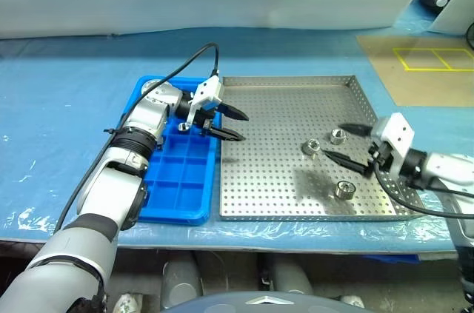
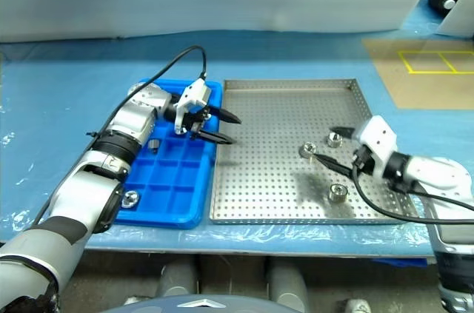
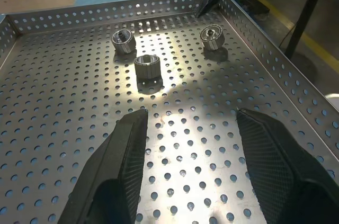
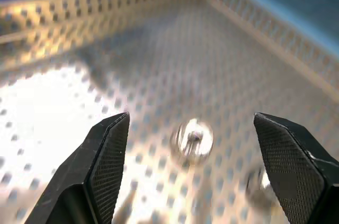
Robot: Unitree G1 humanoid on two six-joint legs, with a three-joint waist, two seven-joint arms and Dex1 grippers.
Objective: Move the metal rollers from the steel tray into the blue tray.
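Three small shiny metal rollers [image 1: 311,147] lie on the perforated square steel tray [image 1: 281,180] — several more sit in the bright blue gridded plastic tray [image 1: 174,202]. The left gripper [image 1: 231,124] and right gripper [image 1: 346,144] both hover spread and empty.

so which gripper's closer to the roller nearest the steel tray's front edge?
Right. The right gripper hangs open just behind that roller; the left gripper is open far across the steel tray, at the blue tray's edge.
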